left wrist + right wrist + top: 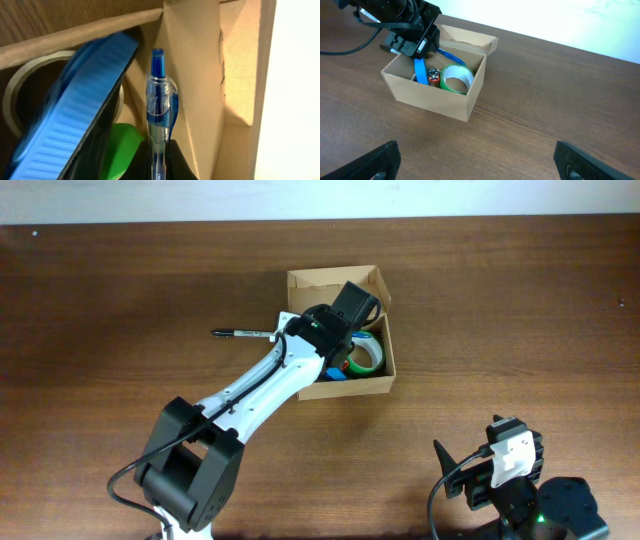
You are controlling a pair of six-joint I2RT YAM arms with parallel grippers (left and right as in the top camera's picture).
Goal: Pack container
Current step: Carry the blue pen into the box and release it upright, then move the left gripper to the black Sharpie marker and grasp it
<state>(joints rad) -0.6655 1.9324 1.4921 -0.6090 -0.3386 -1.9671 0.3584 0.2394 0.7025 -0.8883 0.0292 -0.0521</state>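
Observation:
The container [339,280] is a tan cardboard box, lid flap [470,38] folded back, standing mid-table. My left gripper [358,315] reaches down into it, shut on a clear blue pen [161,100] that points at the box's inner wall [200,75]. The pen [451,56] slants across the opening. Inside lie a flat blue ribbed case [75,115] standing on edge, a green tape roll [456,78] and a pale tape roll [15,90]. My right gripper [477,155] hovers open over bare table, well short of the box.
A black pen [243,334] lies on the table just left of the box. A small red item [434,76] sits between the case and the green roll. The right arm's base [545,505] is at the near right corner.

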